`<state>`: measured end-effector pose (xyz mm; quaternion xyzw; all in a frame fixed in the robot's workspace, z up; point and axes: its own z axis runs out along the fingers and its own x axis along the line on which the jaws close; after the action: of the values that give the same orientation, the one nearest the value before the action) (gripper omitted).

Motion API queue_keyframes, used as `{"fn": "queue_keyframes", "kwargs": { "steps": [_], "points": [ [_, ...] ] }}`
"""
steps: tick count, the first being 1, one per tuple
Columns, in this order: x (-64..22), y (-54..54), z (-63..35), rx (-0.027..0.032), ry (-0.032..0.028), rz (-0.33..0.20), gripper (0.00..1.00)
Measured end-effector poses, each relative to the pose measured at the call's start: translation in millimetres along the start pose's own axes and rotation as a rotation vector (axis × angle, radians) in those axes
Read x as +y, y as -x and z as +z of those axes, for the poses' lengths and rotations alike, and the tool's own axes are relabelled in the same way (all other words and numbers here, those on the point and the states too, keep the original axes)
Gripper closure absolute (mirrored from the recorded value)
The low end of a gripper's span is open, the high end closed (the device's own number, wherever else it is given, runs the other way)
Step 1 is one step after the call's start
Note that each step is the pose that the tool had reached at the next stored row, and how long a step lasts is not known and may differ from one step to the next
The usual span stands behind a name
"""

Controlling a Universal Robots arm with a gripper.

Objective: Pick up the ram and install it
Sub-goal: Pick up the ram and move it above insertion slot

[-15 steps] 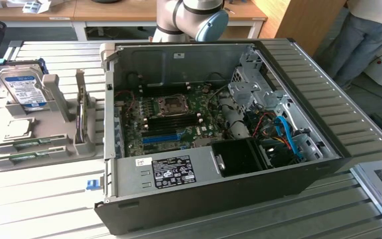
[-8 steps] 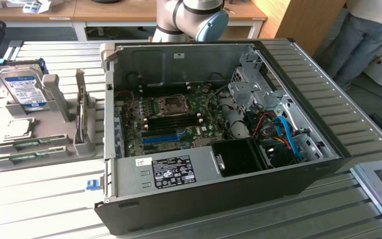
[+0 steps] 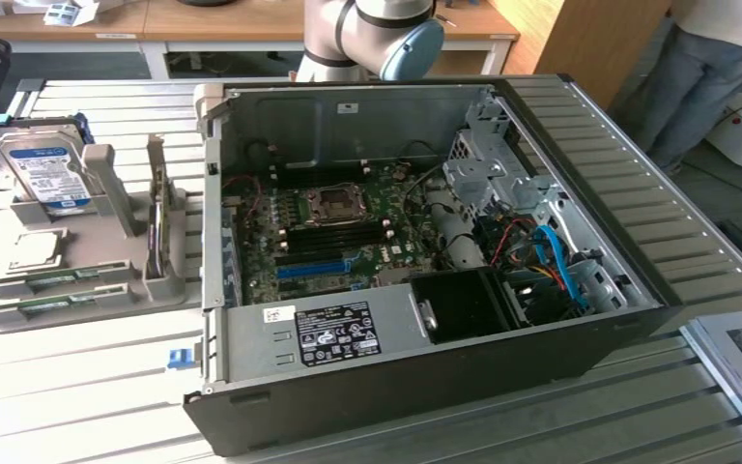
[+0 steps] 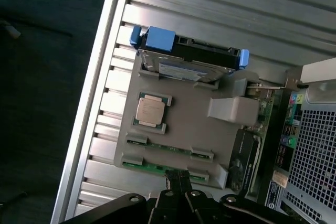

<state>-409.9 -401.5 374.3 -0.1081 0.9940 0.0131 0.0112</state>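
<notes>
Jaws: closed on nothing; the gripper (image 4: 178, 178) hangs over the near edge of the tray (image 4: 194, 124).
Ram: the ram (image 4: 157, 167) stands on its long edge in its clips at that edge, in line with the fingertips. Whether they touch it cannot be told.
Arm: the arm (image 3: 371, 34) sits high behind the case (image 3: 474, 319), so I judge the gripper well above the tray.
Progress: nothing done. The ram is not lifted, and the dark slots (image 3: 339, 232) on the board look empty. Pick and install are both left.
Edges near the ram: the clips hold both of its ends. A second stick (image 4: 169, 148) lies just beside it, with the CPU (image 4: 149, 111) beyond. An upright card (image 4: 244, 156) stands at one end.
Edges at the case: side walls ring the board, and cables (image 3: 545, 256) crowd the exterior view's right.
Room: open above the tray and above the open case. A person (image 3: 719, 58) stands well apart.
</notes>
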Motion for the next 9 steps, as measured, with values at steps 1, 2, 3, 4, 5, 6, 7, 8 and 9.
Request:
{"fn": "queue_keyframes", "kwargs": {
  "steps": [1,2,3,4,5,6,7,8,9],
  "points": [
    [0.0,0.0,0.0,0.0001,0.0001,-0.005,0.90],
    [0.0,0.0,0.0,0.0003,0.0002,-0.009,0.90],
    [0.0,0.0,0.0,0.0003,0.0004,-0.014,0.90],
    [0.0,0.0,0.0,0.0004,0.0005,-0.018,0.90],
    [0.0,0.0,0.0,0.0005,0.0005,-0.021,0.90],
    [0.0,0.0,0.0,0.0006,0.0006,-0.025,0.90],
    [0.0,0.0,0.0,0.0007,0.0007,-0.028,0.90],
    [0.0,0.0,0.0,0.0007,0.0008,-0.031,0.90],
    [0.0,0.0,0.0,0.0008,0.0009,-0.034,0.90]
  ]
}}
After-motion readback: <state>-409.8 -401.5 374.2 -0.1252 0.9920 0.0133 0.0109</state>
